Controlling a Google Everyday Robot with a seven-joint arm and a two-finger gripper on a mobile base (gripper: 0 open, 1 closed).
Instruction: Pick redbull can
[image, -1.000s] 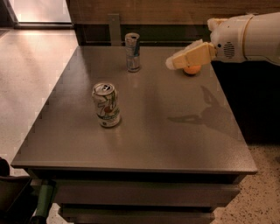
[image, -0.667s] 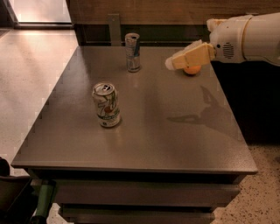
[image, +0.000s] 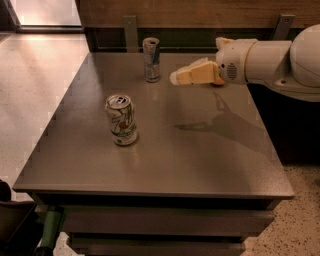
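Pickup was pending: redbull can (image: 151, 59) stood untouched by the surface's (image: 200, 165) far edge, pincer (image: 176, 77) hovering near, wide open.

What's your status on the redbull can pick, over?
Tool hovers beside the redbull can, not touching. Redbull can upright near the table's far edge. White can stands nearer the camera, out of the way.

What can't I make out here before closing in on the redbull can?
The redbull can: its back side is hidden by its own body, and the label print is too small to read.
The end effector, hovering right of that can above the table: its depth relative to the can cannot be judged from one view.
The arm: cut off by the right edge.
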